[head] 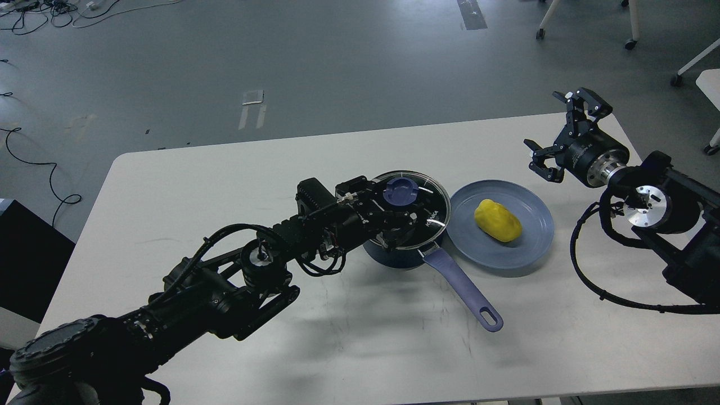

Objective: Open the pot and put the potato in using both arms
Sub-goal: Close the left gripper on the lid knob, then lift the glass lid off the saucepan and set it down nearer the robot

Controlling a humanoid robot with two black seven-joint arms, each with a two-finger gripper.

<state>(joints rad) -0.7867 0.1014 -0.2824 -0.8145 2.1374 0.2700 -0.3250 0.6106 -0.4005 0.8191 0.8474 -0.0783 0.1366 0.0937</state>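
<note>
The dark navy pot (pixel 394 256) stands mid-table with its lavender-blue handle (pixel 461 287) pointing to the front right. A clear glass lid (pixel 436 216) with a blue knob (pixel 400 192) covers it. My left gripper (pixel 396 211) lies over the lid, its black fingers closed around the knob. The yellow potato (pixel 497 220) lies on a flat blue plate (pixel 529 247) just right of the pot. My right gripper (pixel 562 132) hangs open and empty above the table's far right, beyond the plate.
The white table (pixel 225 185) ends close behind my right gripper and at the right. Grey floor with cables (pixel 34 163) and chair legs (pixel 633 34) lies beyond. A black cable loop (pixel 596 287) hangs from my right arm over the table.
</note>
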